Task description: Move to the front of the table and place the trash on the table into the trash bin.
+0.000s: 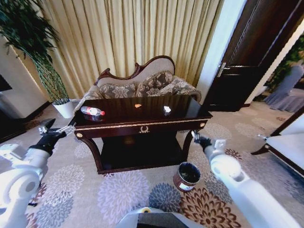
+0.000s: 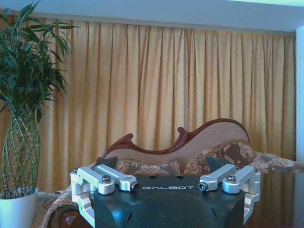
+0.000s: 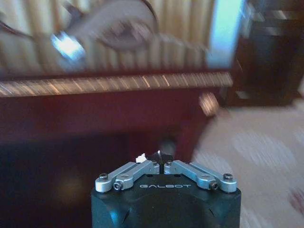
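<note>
Left gripper [image 1: 56,129]: fingers spread, beside table [image 1: 142,124] left corner, near bottle [image 1: 92,111]. Right gripper [image 1: 197,138]: clenched on white scrap [image 3: 141,156], by right leg. Bin [image 1: 186,175]: on carpet, front-right.

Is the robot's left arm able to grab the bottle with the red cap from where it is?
Probably yes. The left gripper, open, hovers beside the table's left corner. The bottle lies on its side near that corner, with nothing between them.
</note>
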### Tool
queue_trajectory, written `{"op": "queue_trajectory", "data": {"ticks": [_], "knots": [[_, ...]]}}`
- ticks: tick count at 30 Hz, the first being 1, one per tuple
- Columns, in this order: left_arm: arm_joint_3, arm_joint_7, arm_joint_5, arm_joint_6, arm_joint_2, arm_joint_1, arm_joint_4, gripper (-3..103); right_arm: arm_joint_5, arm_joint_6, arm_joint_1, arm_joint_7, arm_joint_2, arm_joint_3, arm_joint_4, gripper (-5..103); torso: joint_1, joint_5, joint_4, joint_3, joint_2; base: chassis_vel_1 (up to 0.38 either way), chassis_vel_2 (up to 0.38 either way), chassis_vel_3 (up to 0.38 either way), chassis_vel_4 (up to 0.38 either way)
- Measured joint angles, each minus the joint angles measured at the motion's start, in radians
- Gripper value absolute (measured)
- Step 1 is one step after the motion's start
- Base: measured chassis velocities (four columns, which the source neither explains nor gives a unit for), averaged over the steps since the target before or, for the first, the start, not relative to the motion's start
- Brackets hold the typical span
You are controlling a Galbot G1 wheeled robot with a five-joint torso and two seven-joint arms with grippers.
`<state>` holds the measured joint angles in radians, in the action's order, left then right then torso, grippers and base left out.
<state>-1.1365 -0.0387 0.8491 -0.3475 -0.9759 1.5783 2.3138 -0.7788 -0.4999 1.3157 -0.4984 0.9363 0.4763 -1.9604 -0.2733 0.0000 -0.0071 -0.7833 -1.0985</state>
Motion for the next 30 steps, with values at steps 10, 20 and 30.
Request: {"op": "queue_trajectory", "data": {"ticks": [10,20,30], "knots": [[0.004,0.01,-0.003,0.012,-0.003,0.009,-0.003,100,0.118,0.039,-0.103,-0.002,0.134,-0.026,0.382,0,0.0,0.0,0.0001,0.0,0.0,0.0,0.0,0.0,0.0],[0.003,0.011,0.002,0.014,0.011,0.001,-0.003,100,0.183,0.069,-0.155,0.013,0.186,-0.032,0.518,15,0.0,0.0,0.0001,0.0,0.0,0.0,0.0,0.0,0.0],[0.014,0.011,-0.002,0.015,0.005,-0.001,-0.008,100,0.185,0.074,-0.148,0.01,0.162,-0.028,0.498,47,0.0,0.0,0.0001,0.0,0.0,0.0,0.0,0.0,0.0]]}}
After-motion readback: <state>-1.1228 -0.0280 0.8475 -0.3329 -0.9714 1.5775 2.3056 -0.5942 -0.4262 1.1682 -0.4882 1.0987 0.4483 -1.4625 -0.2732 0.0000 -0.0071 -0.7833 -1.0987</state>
